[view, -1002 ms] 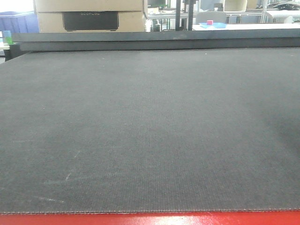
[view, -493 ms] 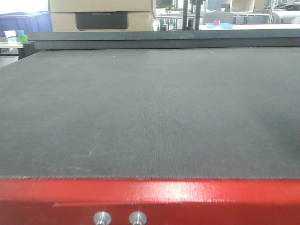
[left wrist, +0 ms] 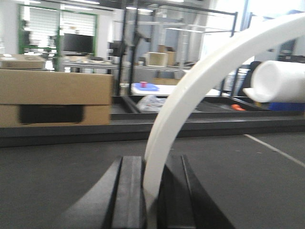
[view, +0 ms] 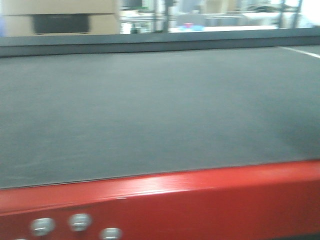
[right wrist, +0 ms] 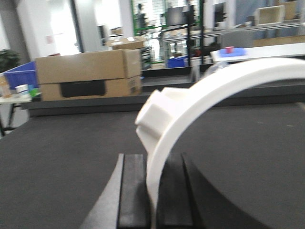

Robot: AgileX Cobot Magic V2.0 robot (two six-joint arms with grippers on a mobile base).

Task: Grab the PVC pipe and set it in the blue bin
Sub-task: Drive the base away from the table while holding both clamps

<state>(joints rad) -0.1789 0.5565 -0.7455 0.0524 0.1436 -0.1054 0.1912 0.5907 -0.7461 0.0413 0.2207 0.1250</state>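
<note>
Front view swung, blurred; red edge [view: 200, 195] rises under the surface [view: 150, 110]. My left fingers [left wrist: 129, 191] and right fingers [right wrist: 131, 191] each clamp curved PVC pipe [left wrist: 190, 90], held above surface. Base moving; carrying leg, I judge.

White PVC pipe [left wrist: 205, 76], curved, was clamped in both claws.
It rose between the left claw [left wrist: 151, 164] fingers, arcing up-right above the table [left wrist: 267, 191]; at the right claw [right wrist: 152, 160], a ribbed collar [right wrist: 159, 112]. A blue bin [right wrist: 21, 74] stood far left.

The table [view: 150, 110] offers a wide, open passage; a low rim [view: 150, 45] bounds its far side, with a cardboard box [view: 60, 7] behind.
</note>
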